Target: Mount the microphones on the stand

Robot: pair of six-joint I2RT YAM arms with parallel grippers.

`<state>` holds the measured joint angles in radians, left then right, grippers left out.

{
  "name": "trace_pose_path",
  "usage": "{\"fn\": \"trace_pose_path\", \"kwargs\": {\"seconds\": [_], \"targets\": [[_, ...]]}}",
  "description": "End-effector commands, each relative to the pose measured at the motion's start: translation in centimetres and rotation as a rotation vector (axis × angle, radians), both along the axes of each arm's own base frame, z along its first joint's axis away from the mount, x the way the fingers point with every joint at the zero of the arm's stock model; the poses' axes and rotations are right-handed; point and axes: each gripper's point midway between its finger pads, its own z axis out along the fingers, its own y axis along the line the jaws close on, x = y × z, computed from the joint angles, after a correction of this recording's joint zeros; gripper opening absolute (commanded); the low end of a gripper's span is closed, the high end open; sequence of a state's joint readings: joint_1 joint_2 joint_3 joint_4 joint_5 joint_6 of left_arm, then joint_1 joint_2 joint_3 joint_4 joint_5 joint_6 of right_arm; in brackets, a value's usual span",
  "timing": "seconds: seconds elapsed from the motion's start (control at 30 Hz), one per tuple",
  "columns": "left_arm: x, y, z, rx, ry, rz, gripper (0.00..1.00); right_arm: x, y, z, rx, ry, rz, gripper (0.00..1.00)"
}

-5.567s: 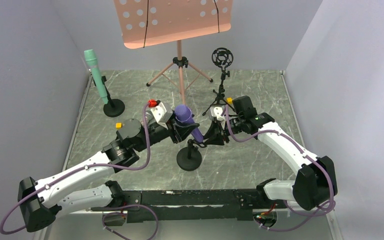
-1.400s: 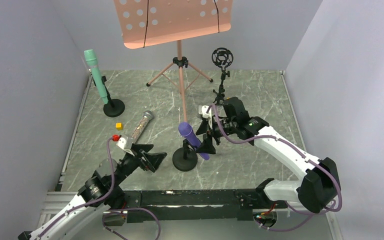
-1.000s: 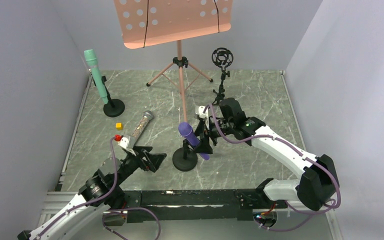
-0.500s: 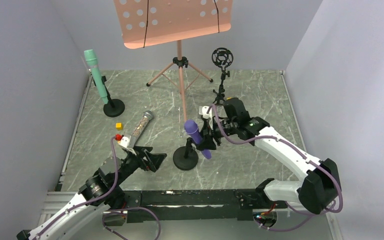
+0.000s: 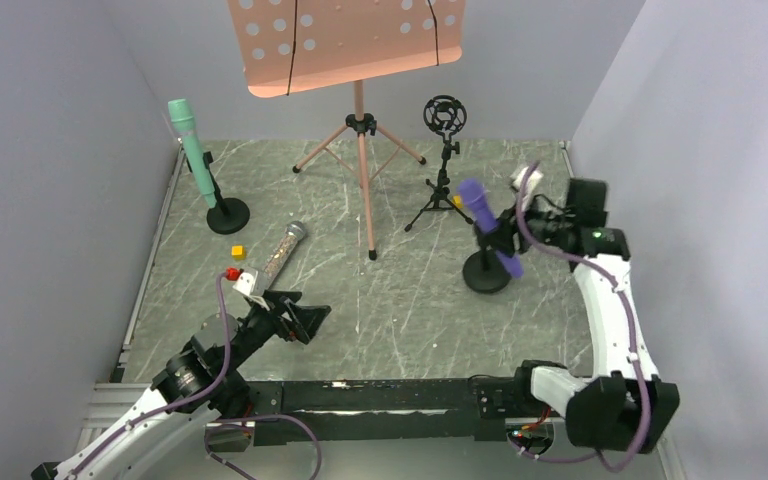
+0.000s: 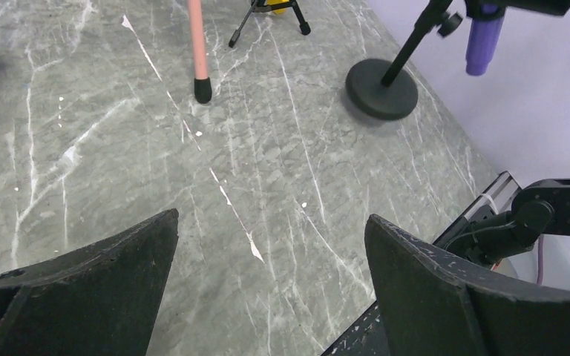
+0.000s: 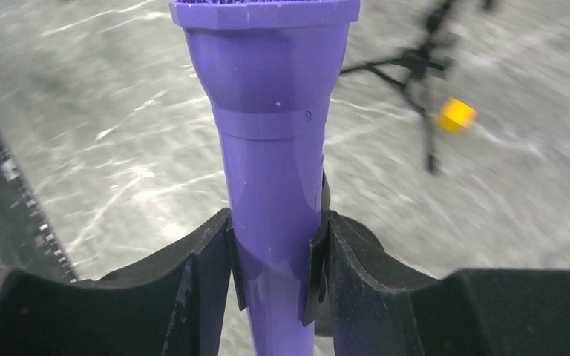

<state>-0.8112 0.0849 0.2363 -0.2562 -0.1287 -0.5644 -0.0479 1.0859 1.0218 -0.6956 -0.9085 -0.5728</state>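
The right pincer [image 7: 276, 248] is pinching the purple mic [image 5: 476, 203] low on its body. That mic stands tilted at the right of the table [image 5: 390, 300], head up and leaning left, and seems seated in the clip of its stand [image 5: 487, 273]. The green mic [image 5: 193, 150] sits upright in a holder at the far left.

The silver mic [image 5: 282, 252] lies flat and unattached, so I'd say it is the one left to do. It lies just beyond the left pincer [image 6: 271, 222], which hangs spread wide and empty at the near left. Its long axis runs near-left to far-right, mesh head at the far end. The left pincer is much the nearer; the right one is well apart from it.
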Motion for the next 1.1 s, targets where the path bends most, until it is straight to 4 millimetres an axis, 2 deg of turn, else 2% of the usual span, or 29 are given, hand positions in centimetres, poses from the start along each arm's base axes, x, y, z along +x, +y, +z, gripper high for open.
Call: {"fn": "trace_pose_path", "kwargs": {"seconds": [0.0, 0.1, 0.2, 0.33, 0.43, 0.57, 0.7, 0.77, 0.87, 1.07], "targets": [[0.0, 0.0, 2.4, -0.014, -0.054, -0.008, 0.99, 5.1, -7.0, 5.0, -0.012, -0.172, -0.164, 0.19], [0.1, -0.1, 2.3, -0.006, -0.054, -0.012, 0.99, 8.9, -12.4, 6.1, -0.015, -0.178, -0.314, 0.19], [0.1, -0.1, 2.1, 0.004, -0.050, -0.012, 0.99, 12.2, -16.1, 6.8, -0.014, -0.207, -0.418, 0.19], [0.0, 0.0, 1.8, 0.004, -0.047, -0.011, 0.99, 16.7, -19.2, 7.3, 0.003, -0.253, -0.517, 0.19], [0.0, 0.1, 1.5, 0.009, -0.045, -0.006, 0.99, 19.5, -20.8, 7.1, 0.039, -0.252, -0.571, 0.20], [0.0, 0.3, 1.6, 0.013, -0.048, -0.001, 0.99, 22.3, -21.9, 7.2, 0.092, -0.254, -0.600, 0.20], [0.1, 0.4, 1.2, 0.031, -0.043, 0.004, 0.99, 24.0, -22.3, 7.0, 0.120, -0.262, -0.613, 0.20], [0.1, 0.4, 1.1, 0.034, -0.037, 0.003, 0.99, 24.5, -22.1, 6.2, 0.130, -0.253, -0.606, 0.21], [0.1, 0.3, 0.8, 0.031, -0.031, 0.002, 0.99, 24.6, -21.5, 4.5, 0.135, -0.229, -0.576, 0.23], [0.2, 0.4, 0.8, 0.034, -0.033, 0.006, 0.99, 23.2, -20.7, 0.7, 0.105, -0.172, -0.536, 0.28]]}}
